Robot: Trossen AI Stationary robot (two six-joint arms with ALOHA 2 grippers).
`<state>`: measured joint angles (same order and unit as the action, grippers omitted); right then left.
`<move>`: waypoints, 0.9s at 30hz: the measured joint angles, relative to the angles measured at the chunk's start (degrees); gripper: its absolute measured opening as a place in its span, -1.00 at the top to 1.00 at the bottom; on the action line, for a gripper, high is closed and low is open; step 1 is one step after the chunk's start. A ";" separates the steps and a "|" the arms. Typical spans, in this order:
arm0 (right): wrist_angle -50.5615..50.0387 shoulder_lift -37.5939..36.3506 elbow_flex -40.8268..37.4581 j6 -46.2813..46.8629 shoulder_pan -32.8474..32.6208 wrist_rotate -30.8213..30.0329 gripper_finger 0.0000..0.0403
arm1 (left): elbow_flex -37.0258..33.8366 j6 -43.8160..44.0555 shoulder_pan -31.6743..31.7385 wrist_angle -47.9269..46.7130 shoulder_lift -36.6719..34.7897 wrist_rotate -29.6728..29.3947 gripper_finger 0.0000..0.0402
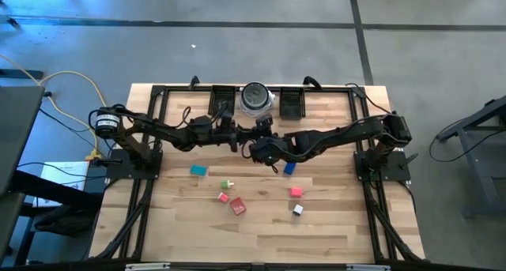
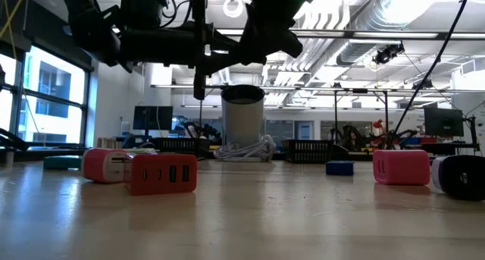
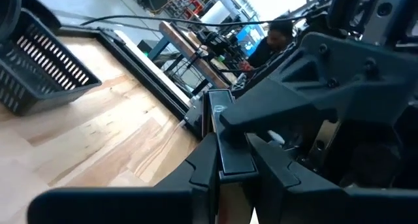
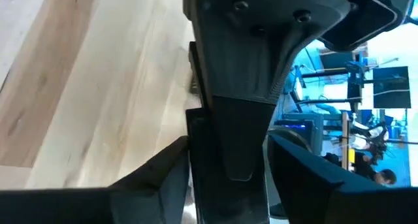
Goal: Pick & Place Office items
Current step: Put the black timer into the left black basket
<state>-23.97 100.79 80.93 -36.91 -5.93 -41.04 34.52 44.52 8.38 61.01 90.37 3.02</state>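
Both arms are meeting mid-air over the table's middle, behind the loose office items.

- Left gripper (image 3: 234,162): fingers (image 3: 202,165) are pressing in narrowly on a flat black piece (image 3: 235,152), which is sitting edge-on between the pads. The piece is poking out past the tips, and this arm is taking it over from the other one.
- Right gripper (image 4: 228,178): it is facing the left one head-on, with the same dark slab lying in its mouth. I cannot tell whether it is clamping.
- Judgement: this looks like a hand-over. The piece is being held high and clear of the wood so that neither arm knocks the rest.

Other pieces are resting on the table, all below and well apart from both sets of tips:
- The blue piece (image 1: 288,167) is lying nearest, under the right gripper's side.
- The teal piece (image 1: 198,170) is lying out toward the left arm's side.
- The green-white piece (image 1: 228,184), a pink-red piece (image 1: 224,197) and the red piece (image 1: 238,207) are clustering farther out.
- The pink piece (image 1: 296,192) and a white-and-black piece (image 1: 298,210) are sitting beyond the blue one.

Beyond the fingertips, at the table's far edge:
- The dish (image 1: 254,99) is standing between two trays (image 1: 223,101).
- These are probably the drop spots, which would explain the arms working close to them.

Risk: if one grip is let go before the other is sure, the slab could fall.
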 joint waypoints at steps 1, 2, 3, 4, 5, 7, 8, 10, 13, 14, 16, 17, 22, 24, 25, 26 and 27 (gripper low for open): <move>0.13 0.00 0.00 0.09 -0.04 0.00 0.02 | 0.00 -0.19 0.02 -0.09 0.00 0.20 0.75; 0.17 0.00 0.00 0.15 -0.14 -0.17 -0.01 | 0.00 -0.20 0.05 -0.13 0.00 0.43 0.75; 0.17 0.00 0.00 0.11 -0.23 -0.28 -0.04 | 0.00 -0.27 0.17 -0.17 0.00 0.74 0.75; 0.15 -0.14 0.00 0.01 -0.28 -0.34 -0.07 | 0.00 -0.62 0.35 -0.19 0.00 1.14 0.75; 0.22 -0.24 0.00 -0.10 -0.28 -0.33 -0.10 | 0.00 -1.16 0.51 -0.15 0.00 1.64 0.75; 0.43 -0.34 0.00 -0.44 -0.59 -0.42 -0.17 | 0.01 -1.72 0.67 -0.15 0.00 2.64 0.75; 0.41 -0.48 0.00 -0.53 -0.77 -0.47 -0.20 | 0.02 -1.74 0.93 -0.19 0.00 3.06 0.75; 0.35 -1.02 0.00 -0.57 -0.80 -0.48 -0.28 | 0.06 -2.18 1.29 -0.08 0.00 4.08 0.75; 0.46 -1.27 0.00 -0.61 -1.09 -0.68 -0.39 | 0.09 -3.65 1.33 -0.12 0.00 5.03 0.75; 0.44 -1.27 0.00 -0.61 -1.31 -1.01 -0.43 | 0.09 -4.18 1.49 -0.22 0.04 5.21 0.75; 0.44 -1.27 0.00 -0.61 -1.81 -2.12 -0.49 | 0.09 -4.96 1.67 -0.15 0.04 5.27 0.75; 0.34 -1.27 0.00 -0.66 -2.00 -2.64 -0.52 | 0.09 -5.49 1.84 -0.17 0.04 5.47 0.75; -0.61 -1.43 0.06 -0.70 -4.04 -3.51 -0.58 | -0.10 -6.80 3.16 -1.61 0.19 6.50 0.75; -0.61 -1.84 0.15 -0.64 -4.81 -3.67 -0.57 | -0.20 -6.78 3.72 -1.66 0.26 7.13 0.75; -1.05 -2.16 0.15 -0.63 -5.24 -3.73 -0.56 | -0.20 -6.83 4.06 -1.36 0.26 7.54 0.75; -1.09 -2.30 0.15 -0.61 -5.68 -4.09 -0.56 | -0.20 -7.05 4.36 -1.14 0.23 7.91 0.75; -0.88 -2.42 0.15 -0.42 -6.12 -4.28 -0.55 | -0.20 -7.29 4.57 -1.09 0.22 8.32 0.75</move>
<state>-24.85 98.37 81.08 -37.33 -12.06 -45.32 34.33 37.22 12.95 59.92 90.59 11.34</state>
